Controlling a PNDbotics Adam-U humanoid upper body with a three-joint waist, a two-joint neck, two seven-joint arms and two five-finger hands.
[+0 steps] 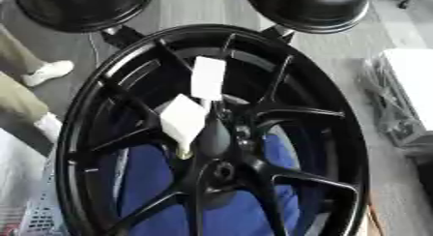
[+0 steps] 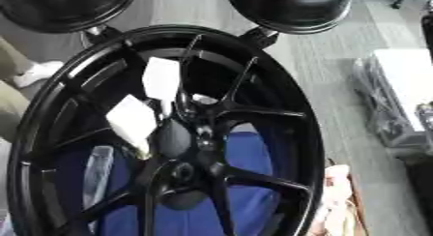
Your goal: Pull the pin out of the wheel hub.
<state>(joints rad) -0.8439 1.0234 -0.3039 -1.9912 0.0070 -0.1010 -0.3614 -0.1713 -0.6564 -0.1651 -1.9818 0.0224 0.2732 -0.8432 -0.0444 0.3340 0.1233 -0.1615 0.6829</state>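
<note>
So the hub (image 1: 222,171) sits a bit below the middle of both views, a dark pointed cone where the black spokes meet. Just up and left of it we see a pale yellowish tip (image 1: 183,154) poking out under a white piece. That could be the pin, but we honestly can't tell. The lower white piece (image 1: 182,121) is a tilted, roughly square block standing above the spokes. A second, upper white piece (image 1: 208,78) stands more upright just above it, near the spoke that runs toward the top of the rim (both look like solid blocks).

The wheel (image 1: 101,85) itself is glossy black and fills most of the frame, with thin paired spokes fanning out to a deep rim. Through the gaps we see a blue surface (image 1: 237,215) underneath. In the right eye view there's also a clear plastic thing (image 2: 97,174) behind the left spokes.

Neither robot hand shows in either view, so we can't tell whether they're open, closed or gripping anything.

Further out, two big black wheels sit at the top edge, touching or just behind the rim. The grey floor (image 1: 194,10) runs between them. Off to the right, well apart from the wheel, is a white box (image 1: 410,80) with crinkly clear wrap along its side.
</note>
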